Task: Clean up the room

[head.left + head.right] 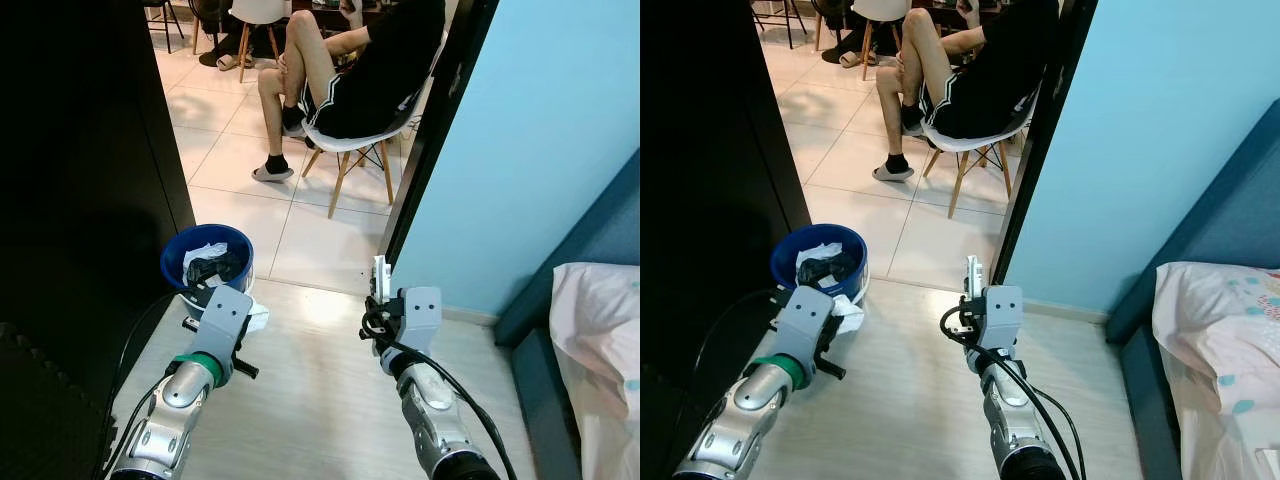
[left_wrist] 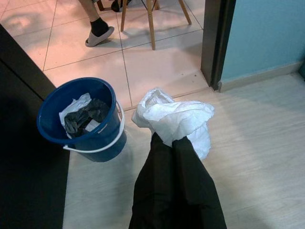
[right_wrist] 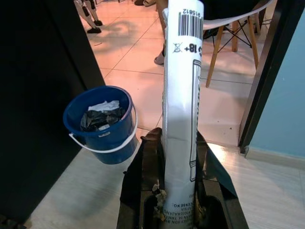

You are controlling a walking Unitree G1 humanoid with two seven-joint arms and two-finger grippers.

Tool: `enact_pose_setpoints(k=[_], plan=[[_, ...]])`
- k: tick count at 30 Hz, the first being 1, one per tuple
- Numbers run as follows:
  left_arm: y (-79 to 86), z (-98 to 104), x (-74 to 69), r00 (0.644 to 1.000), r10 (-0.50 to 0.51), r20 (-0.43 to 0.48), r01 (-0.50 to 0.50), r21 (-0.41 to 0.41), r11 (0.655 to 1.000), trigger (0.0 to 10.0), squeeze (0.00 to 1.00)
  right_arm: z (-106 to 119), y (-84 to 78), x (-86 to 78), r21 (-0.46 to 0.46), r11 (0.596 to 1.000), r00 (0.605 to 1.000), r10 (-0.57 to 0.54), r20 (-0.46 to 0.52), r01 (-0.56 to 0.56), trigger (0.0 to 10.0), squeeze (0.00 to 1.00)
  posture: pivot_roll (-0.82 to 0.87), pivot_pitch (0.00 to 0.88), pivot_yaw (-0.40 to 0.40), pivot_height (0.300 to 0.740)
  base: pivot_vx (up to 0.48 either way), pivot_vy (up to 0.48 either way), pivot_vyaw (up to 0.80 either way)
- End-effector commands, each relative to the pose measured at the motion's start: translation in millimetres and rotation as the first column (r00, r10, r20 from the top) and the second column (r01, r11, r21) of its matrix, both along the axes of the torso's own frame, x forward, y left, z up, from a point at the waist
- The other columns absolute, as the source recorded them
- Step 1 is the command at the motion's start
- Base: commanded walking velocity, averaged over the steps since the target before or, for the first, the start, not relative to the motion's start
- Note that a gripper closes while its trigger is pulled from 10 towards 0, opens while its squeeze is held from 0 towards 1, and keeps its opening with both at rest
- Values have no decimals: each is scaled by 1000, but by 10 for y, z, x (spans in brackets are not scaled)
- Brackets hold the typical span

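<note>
A blue bucket (image 1: 209, 262) with white and black rubbish inside stands on the floor by the doorway. My left gripper (image 2: 167, 138) is shut on a crumpled white paper wad (image 2: 175, 119), held beside the bucket and a little nearer to me. The wad (image 1: 256, 318) peeks out past the left wrist. My right gripper (image 3: 174, 143) is shut on a flat white packet (image 3: 182, 95) with a barcode, standing upright. The packet (image 1: 380, 276) is held over the wooden floor, right of the bucket.
A person (image 1: 350, 70) sits on a white chair (image 1: 365, 145) on the tiled floor beyond the doorway. A dark cabinet (image 1: 80, 180) stands on the left, a blue wall (image 1: 540, 140) and black door frame (image 1: 440, 120) on the right. A bed with pink bedding (image 1: 600, 340) is at far right.
</note>
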State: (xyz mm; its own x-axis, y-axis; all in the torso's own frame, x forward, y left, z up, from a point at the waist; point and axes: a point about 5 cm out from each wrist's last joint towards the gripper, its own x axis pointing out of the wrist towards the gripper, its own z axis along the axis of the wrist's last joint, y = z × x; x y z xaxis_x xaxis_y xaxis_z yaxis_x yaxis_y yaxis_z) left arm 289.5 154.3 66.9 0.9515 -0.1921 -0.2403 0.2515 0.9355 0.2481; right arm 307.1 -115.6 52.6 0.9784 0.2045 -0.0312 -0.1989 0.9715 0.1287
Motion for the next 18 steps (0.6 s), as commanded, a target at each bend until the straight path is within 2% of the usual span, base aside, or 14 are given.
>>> enact_pose_setpoints(k=[1,13,18], plan=[[-27,-40,-36,1000,-8,-9,8,5,1000,10000,0,-34,-12,-23,-9,1000,1000,6,-6,-6,10000,0,161,0,26,740,0,0,0],[-44,-53,-42,1000,-14,-26,13,-9,1000,10000,0,-54,-23,-53,-4,1000,1000,16,-4,-16,10000,0,154,3,26,740,0,0,0],[10,-58,-5,998,57,-32,-58,-29,998,10000,0,-41,-44,-42,-7,1000,1000,23,-3,-23,10000,0,150,10,8,740,0,0,0]])
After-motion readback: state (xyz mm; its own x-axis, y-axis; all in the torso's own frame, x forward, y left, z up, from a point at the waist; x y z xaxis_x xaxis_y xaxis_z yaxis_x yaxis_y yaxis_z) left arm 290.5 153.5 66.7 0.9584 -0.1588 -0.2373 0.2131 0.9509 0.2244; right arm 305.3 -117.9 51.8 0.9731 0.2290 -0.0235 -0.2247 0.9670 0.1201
